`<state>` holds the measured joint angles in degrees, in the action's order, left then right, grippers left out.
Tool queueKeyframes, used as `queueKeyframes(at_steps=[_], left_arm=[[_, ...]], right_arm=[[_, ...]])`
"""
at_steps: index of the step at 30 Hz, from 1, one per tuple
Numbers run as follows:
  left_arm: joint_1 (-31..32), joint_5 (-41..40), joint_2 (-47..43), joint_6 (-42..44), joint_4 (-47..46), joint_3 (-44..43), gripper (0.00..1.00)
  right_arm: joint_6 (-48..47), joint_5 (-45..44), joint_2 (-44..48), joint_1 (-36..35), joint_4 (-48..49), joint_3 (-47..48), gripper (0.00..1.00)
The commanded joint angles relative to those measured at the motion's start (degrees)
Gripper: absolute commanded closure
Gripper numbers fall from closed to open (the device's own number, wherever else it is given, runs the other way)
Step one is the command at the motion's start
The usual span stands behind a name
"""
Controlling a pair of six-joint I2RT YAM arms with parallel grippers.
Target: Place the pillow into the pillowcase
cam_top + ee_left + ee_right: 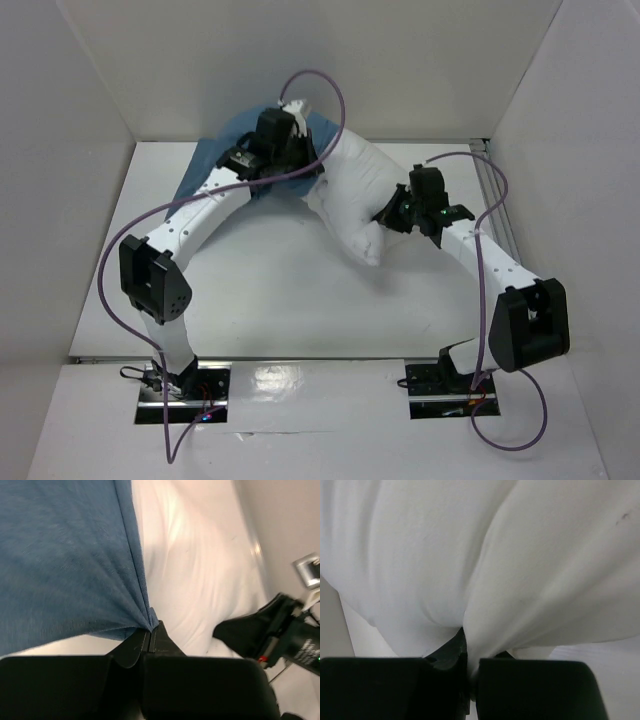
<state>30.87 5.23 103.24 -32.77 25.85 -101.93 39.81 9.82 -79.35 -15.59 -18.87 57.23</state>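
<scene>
White walls (420,60) boxed in a white worktop (270,290) on three sides, with both arm bases bolted at its near edge. Toward the far wall lay the dusty-blue pillowcase (215,157). Just to its right, and touching it, was the plump white pillow (350,190). The left end effector (150,631) was clenched on a gathered fold at the pillowcase's edge, beside the pillow. The right end effector (468,647) was pinched tight on a bunched ridge of the pillow's fabric at its right side.
</scene>
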Motion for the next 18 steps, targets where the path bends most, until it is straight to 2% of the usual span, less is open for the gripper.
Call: queueKeyframes(at_steps=[1, 3, 6, 12, 13, 18], left_arm=[[0.4, 14.3, -0.8, 0.4, -1.0, -13.7, 1.0], [0.4, 18.0, -2.0, 0.4, 0.7, -16.4, 1.0], [3.4, 18.9, -8.7, -0.2, 2.4, -11.6, 1.0], [8.8, 12.6, -25.7, -3.1, 6.0, 5.0, 1.0], [9.5, 11.6, -30.9, -3.7, 7.0, 6.7, 1.0], [13.0, 6.0, -42.3, -9.1, 12.3, 12.6, 1.0]], right_arm=[[-4.4, 4.0, 0.2, -0.4, 9.0, 8.5, 1.0], [-7.8, 4.6, 3.7, 0.1, 4.5, 10.9, 1.0], [-12.3, 3.5, 10.1, 0.1, -4.0, 13.0, 1.0], [-18.5, 7.2, 22.9, 0.1, -20.8, 13.6, 1.0], [-19.2, 7.2, 24.1, 0.1, -23.4, 13.6, 1.0], [-20.5, 9.2, 30.4, 0.1, -35.5, 15.2, 1.0]])
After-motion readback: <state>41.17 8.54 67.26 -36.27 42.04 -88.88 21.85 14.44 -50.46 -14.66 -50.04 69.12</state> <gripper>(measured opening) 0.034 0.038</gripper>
